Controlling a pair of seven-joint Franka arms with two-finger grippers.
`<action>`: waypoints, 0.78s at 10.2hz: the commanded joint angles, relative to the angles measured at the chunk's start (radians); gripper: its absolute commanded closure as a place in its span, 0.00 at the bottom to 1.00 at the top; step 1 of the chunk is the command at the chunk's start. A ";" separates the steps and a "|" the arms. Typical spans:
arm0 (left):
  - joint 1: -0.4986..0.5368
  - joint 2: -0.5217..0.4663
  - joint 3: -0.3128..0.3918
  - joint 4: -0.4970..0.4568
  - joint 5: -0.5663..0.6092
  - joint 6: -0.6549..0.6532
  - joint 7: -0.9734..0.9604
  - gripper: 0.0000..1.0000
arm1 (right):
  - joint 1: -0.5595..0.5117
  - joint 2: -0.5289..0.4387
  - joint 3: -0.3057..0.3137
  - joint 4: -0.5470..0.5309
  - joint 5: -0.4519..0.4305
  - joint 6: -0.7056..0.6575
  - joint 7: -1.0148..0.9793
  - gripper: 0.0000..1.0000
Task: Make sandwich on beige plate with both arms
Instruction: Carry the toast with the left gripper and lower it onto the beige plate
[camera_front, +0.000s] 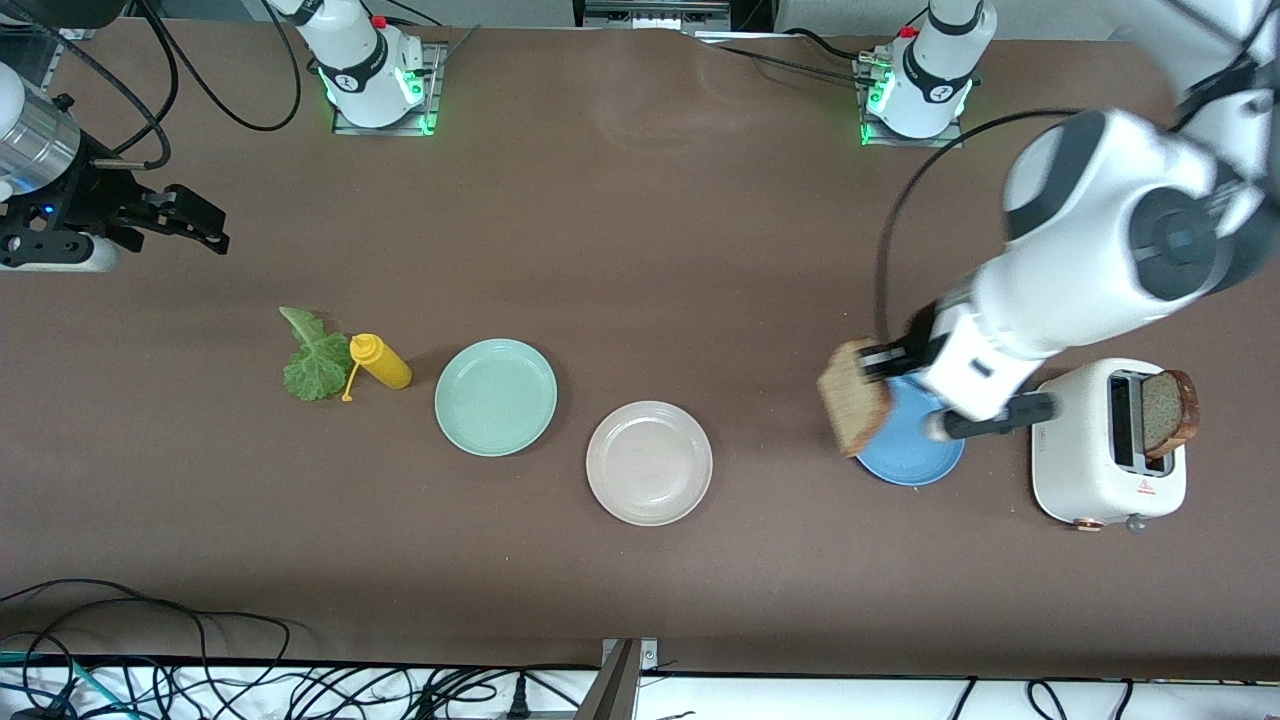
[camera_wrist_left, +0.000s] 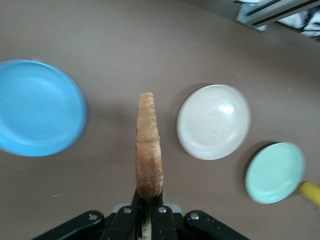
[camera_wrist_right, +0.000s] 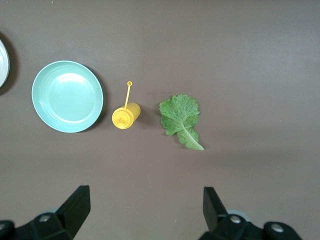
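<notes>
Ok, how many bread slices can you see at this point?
2. One bread slice is held on edge in the left hand, over the blue plate. The other slice stands in the white toaster. More could sit hidden in its other slot.

Three round shallow plates: one pale beige (camera_front: 649, 463), one mint-green (camera_front: 496, 397), one blue (camera_front: 910, 455). Two brown-crusted tan bread slices (camera_front: 855, 397) (camera_front: 1168, 411). One ruffled green lettuce leaf (camera_front: 314, 357), one yellow squeeze bottle (camera_front: 380, 361), one white toaster (camera_front: 1108, 445).

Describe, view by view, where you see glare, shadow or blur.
Front view: green base lights glow; left arm's cable smears. Left wrist view: glare on the beige plate, blue plate soft-edged, shadow beside the bread slice. Right wrist view: evenly lit; mint-green plate casts a thin shadow.
</notes>
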 joint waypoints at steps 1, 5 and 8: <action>-0.074 0.126 0.007 0.028 -0.094 0.259 -0.105 1.00 | 0.001 0.005 -0.002 0.017 0.001 -0.002 0.000 0.00; -0.181 0.303 0.007 0.031 -0.246 0.709 -0.125 1.00 | 0.001 0.005 -0.002 0.017 0.002 -0.002 0.000 0.00; -0.205 0.337 0.007 0.022 -0.310 0.723 -0.128 1.00 | 0.001 0.005 -0.002 0.017 0.002 -0.002 0.000 0.00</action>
